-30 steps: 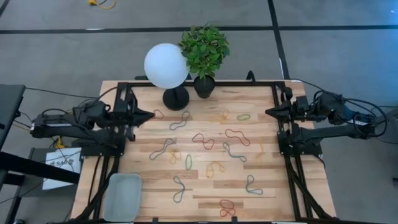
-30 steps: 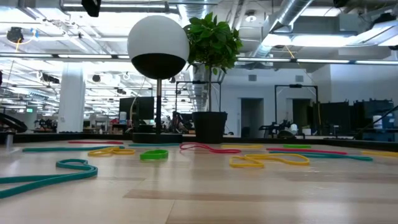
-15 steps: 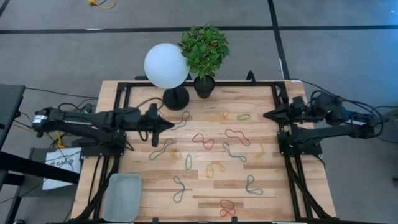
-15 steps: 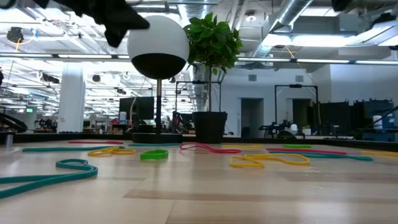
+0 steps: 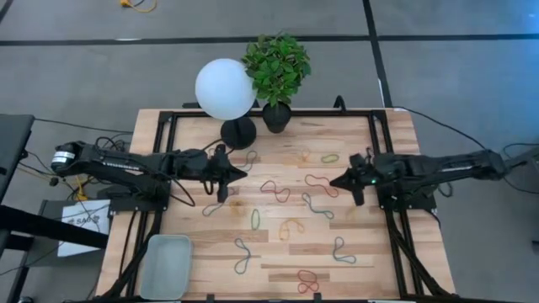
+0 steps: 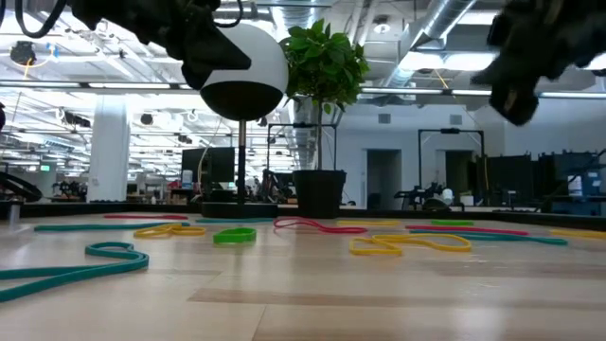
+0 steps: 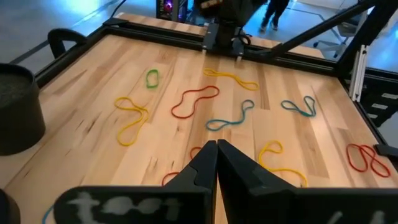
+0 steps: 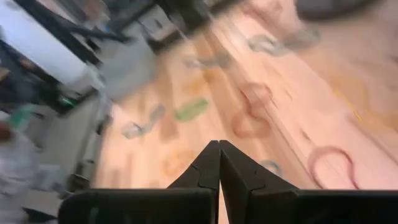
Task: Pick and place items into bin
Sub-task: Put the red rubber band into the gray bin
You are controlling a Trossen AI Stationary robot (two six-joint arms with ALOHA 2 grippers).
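Several rubber-band items lie flat and scattered on the wooden table: a red one (image 5: 274,191), another red one (image 5: 321,184), a small green one (image 5: 329,157), teal ones (image 5: 317,206) and a yellow one (image 5: 291,225). The pale bin (image 5: 166,265) stands at the table's near left corner. My left gripper (image 5: 244,174) is shut and hovers over the left middle of the table, just left of the red band; its closed tips (image 7: 217,144) hold nothing. My right gripper (image 5: 333,183) is shut too, above the table right of the second red band, with nothing between its tips (image 8: 219,144).
A white globe lamp (image 5: 225,88) on a black base (image 5: 238,133) and a potted plant (image 5: 276,67) stand at the far edge. Black frame rails (image 5: 396,227) run along both table sides. More bands lie toward the near edge, a red one (image 5: 308,280) among them.
My left gripper has reached out from the left edge toward the table's middle and sunk a little. My right gripper has come in from the right edge toward the middle, dropped and rolled. Both have stayed shut. The bands and the bin have not moved.
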